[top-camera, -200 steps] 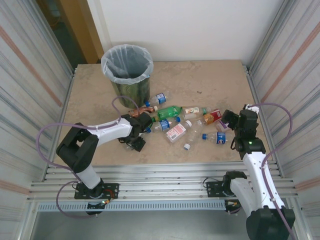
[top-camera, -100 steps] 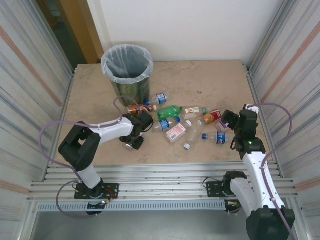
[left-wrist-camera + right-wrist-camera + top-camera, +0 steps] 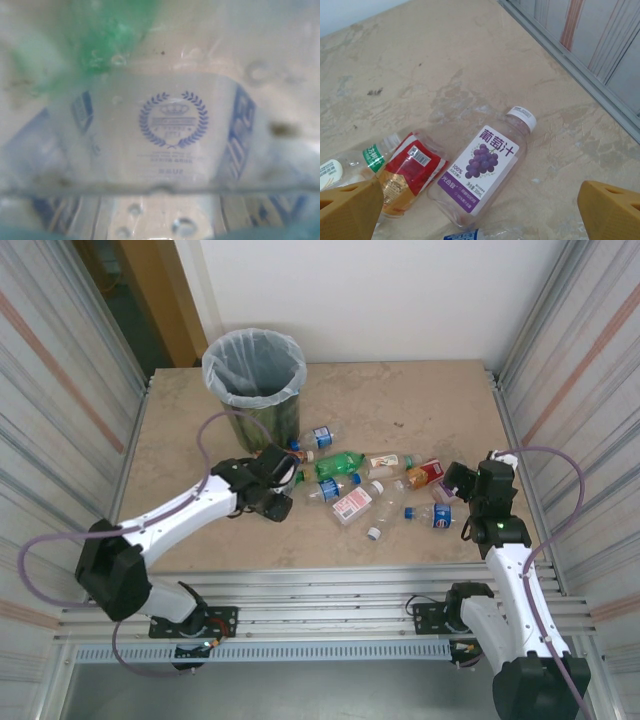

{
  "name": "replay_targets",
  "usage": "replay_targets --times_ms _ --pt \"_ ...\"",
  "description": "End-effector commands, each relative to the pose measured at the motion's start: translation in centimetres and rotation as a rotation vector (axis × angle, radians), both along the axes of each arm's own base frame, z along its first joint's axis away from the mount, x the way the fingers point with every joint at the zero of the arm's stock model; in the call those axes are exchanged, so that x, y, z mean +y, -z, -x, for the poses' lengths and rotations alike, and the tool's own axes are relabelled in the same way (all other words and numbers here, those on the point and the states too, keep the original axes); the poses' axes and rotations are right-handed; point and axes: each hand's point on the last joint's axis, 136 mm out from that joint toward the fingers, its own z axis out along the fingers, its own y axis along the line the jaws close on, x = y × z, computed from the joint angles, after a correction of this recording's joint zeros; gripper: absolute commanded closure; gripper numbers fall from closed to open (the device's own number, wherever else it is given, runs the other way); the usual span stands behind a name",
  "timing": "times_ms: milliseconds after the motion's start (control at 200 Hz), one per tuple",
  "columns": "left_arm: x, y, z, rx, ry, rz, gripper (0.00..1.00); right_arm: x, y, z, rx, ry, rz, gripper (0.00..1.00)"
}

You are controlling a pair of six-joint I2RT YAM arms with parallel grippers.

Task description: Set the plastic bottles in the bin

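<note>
My left gripper [image 3: 278, 474] is shut on a clear bottle with a blue crest print [image 3: 172, 125], pressed close against the left wrist camera. A blurred green bottle [image 3: 115, 35] lies behind it. The other plastic bottles lie across mid-table: a green one [image 3: 340, 462], a red-and-white labelled one [image 3: 352, 503], an orange one with a red label [image 3: 425, 474] and a blue-labelled one [image 3: 435, 515]. The dark bin [image 3: 262, 420] with its pale liner stands at the back left. My right gripper [image 3: 480, 212] hangs open above a clear grape-juice bottle [image 3: 485, 172].
Metal-ribbed walls close in both sides. A slatted metal rail [image 3: 330, 590] runs along the table's near edge. Bare tabletop [image 3: 420, 400] stretches right of the bin. A blue-capped bottle [image 3: 315, 436] lies between the bin and the pile.
The left gripper closed on the clear bottle. Its arm then stretched out and carried the gripper up and back towards the bin. The right arm stayed still.
</note>
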Motion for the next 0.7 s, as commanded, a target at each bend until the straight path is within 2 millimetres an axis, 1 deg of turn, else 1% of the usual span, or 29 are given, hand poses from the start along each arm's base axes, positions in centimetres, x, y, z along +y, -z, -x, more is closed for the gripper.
replay_targets --times_ms 0,180,285,386,516,601,696 --pt "-1.2 -3.8 -0.3 -0.081 0.029 0.098 0.74 0.0 0.2 0.1 0.016 0.017 -0.015 0.02" --pt "-2.0 -9.9 -2.7 -0.289 0.039 0.196 0.79 0.1 1.0 -0.1 0.042 0.023 -0.026 0.02" --pt "-1.8 -13.7 -4.6 -0.421 0.011 0.267 0.81 0.1 1.4 -0.2 0.057 0.024 -0.026 0.02" --pt "-1.7 -16.8 -6.7 -0.501 -0.017 0.361 0.82 0.1 1.7 -0.4 0.074 0.024 -0.025 0.02" --pt "-0.8 -20.4 -10.0 -0.557 -0.059 0.461 0.84 0.2 1.7 -0.7 0.094 0.023 -0.026 0.02" --pt "-0.4 -22.3 -12.3 -0.615 -0.068 0.466 0.84 0.3 1.9 -1.0 0.095 0.018 -0.034 0.02" --pt "0.0 -24.3 -15.5 -0.680 -0.080 0.462 0.84 0.4 1.8 -1.2 0.100 0.014 -0.038 0.02"
